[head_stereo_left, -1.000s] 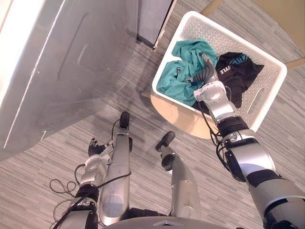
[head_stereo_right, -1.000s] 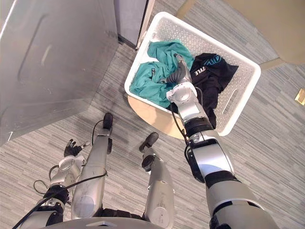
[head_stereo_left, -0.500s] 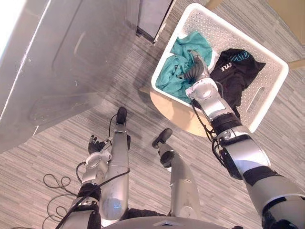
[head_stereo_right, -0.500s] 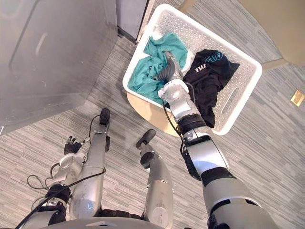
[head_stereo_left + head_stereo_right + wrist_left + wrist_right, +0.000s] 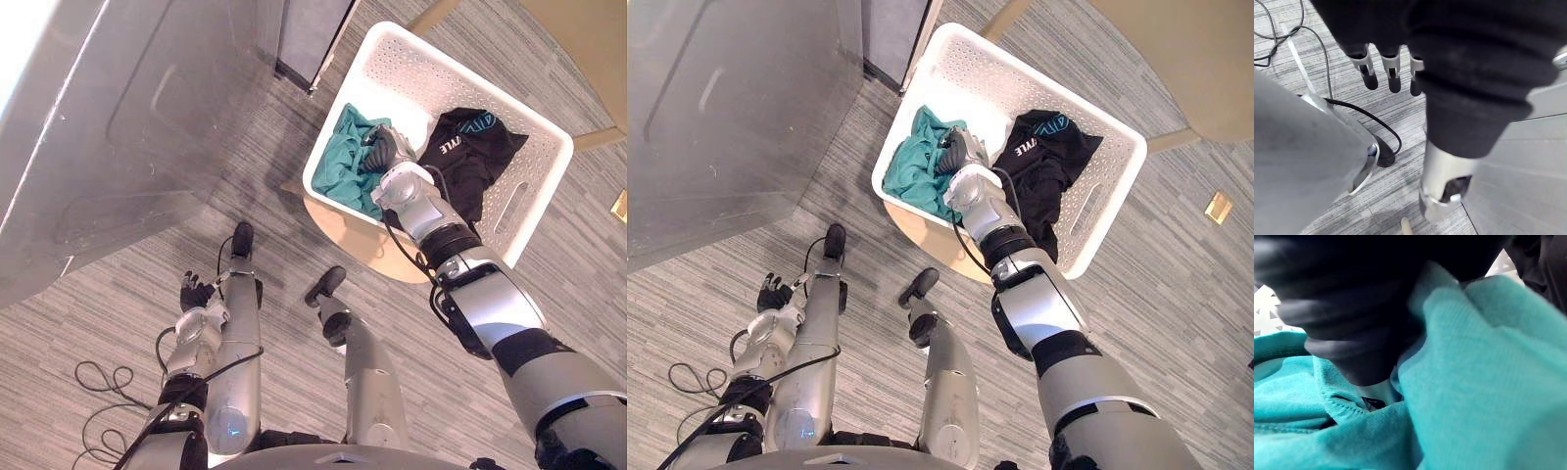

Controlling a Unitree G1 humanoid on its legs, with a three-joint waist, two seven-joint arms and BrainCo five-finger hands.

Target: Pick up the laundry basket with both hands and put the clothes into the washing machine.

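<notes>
My right hand (image 5: 389, 157) is buried in the crumpled teal garment (image 5: 338, 168) inside the white perforated plastic basket (image 5: 446, 73); its grip I cannot tell. My left hand (image 5: 196, 292) hangs slack, empty.

Laundry corner of a carpeted room. Grey striped carpet (image 5: 108, 333) underfoot. A white perforated laundry basket (image 5: 549, 186) of clothes (image 5: 343, 171) sits on a low round wooden stool (image 5: 343, 230). Large grey metal appliance (image 5: 127, 127) on the left, pale wooden furniture (image 5: 588, 39) far right.
</notes>
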